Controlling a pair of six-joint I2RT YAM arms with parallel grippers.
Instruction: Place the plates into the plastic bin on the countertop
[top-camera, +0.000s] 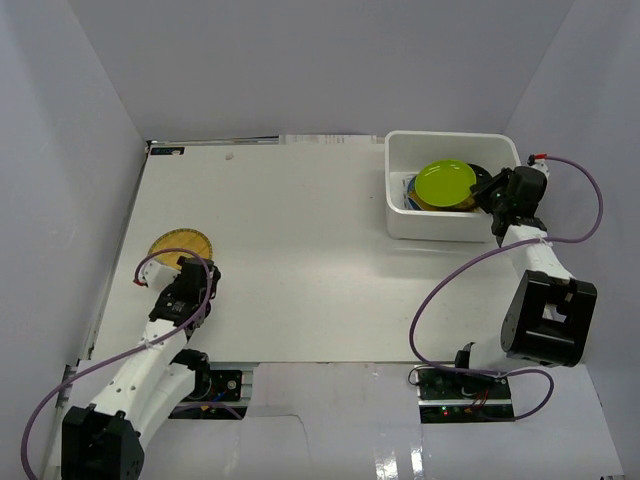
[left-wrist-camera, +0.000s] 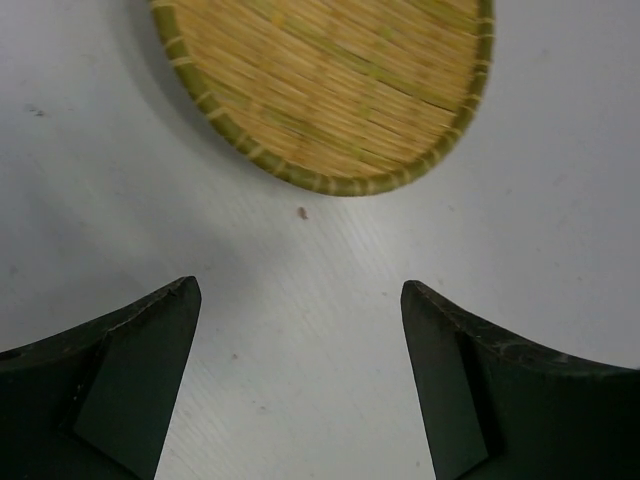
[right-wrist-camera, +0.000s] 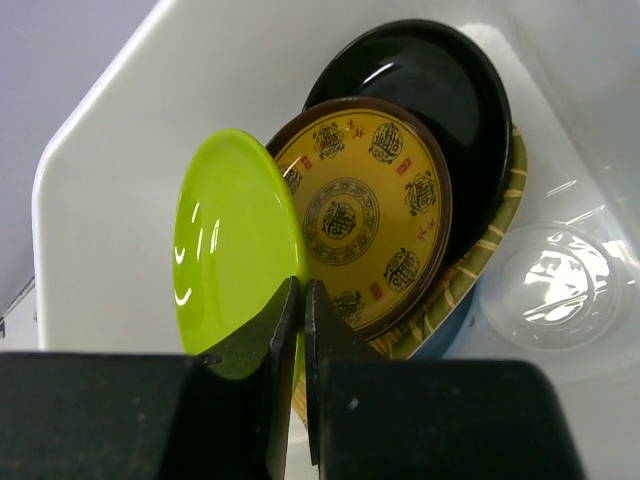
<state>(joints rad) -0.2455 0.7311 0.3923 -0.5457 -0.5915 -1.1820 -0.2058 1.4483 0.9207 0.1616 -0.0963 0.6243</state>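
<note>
A woven bamboo plate (top-camera: 180, 245) lies on the white countertop (top-camera: 300, 250) at the left; it also shows in the left wrist view (left-wrist-camera: 340, 80). My left gripper (top-camera: 187, 272) (left-wrist-camera: 300, 300) is open and empty just short of its near rim. My right gripper (top-camera: 490, 195) (right-wrist-camera: 303, 300) is shut on the rim of the lime green plate (top-camera: 445, 183) (right-wrist-camera: 235, 260), held tilted over the white plastic bin (top-camera: 440, 226) (right-wrist-camera: 200, 80). In the bin lie a yellow patterned plate (right-wrist-camera: 365, 215), a black plate (right-wrist-camera: 440, 90), another bamboo plate's edge (right-wrist-camera: 490, 250) and a blue edge (top-camera: 411, 193).
A clear round plastic piece (right-wrist-camera: 550, 285) lies on the bin floor beside the stack. Pale grey walls (top-camera: 60, 180) enclose the countertop on three sides. Purple cables (top-camera: 430, 300) loop beside both arms.
</note>
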